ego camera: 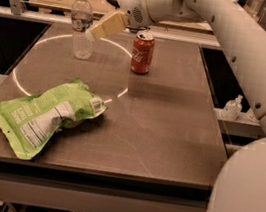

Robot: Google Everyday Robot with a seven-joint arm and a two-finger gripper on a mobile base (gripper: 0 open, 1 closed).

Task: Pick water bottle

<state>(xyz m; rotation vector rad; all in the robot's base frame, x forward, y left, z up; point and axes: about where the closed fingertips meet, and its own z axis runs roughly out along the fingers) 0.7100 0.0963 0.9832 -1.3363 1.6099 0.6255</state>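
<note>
The water bottle [82,26] is clear ribbed plastic with a white cap and a pale label band. It stands upright at the far left of the table. My gripper [96,30] reaches in from the upper right on a white arm. Its tan fingers [107,25] point down-left, and the tip is right beside the bottle's right side at label height. A red soda can [142,52] stands upright to the right of the gripper.
A crumpled green chip bag [45,115] lies at the near left of the brown table [170,124]. A small clear nozzle-top bottle [231,107] stands on a ledge right of the table. Cluttered desks stand beyond the far edge.
</note>
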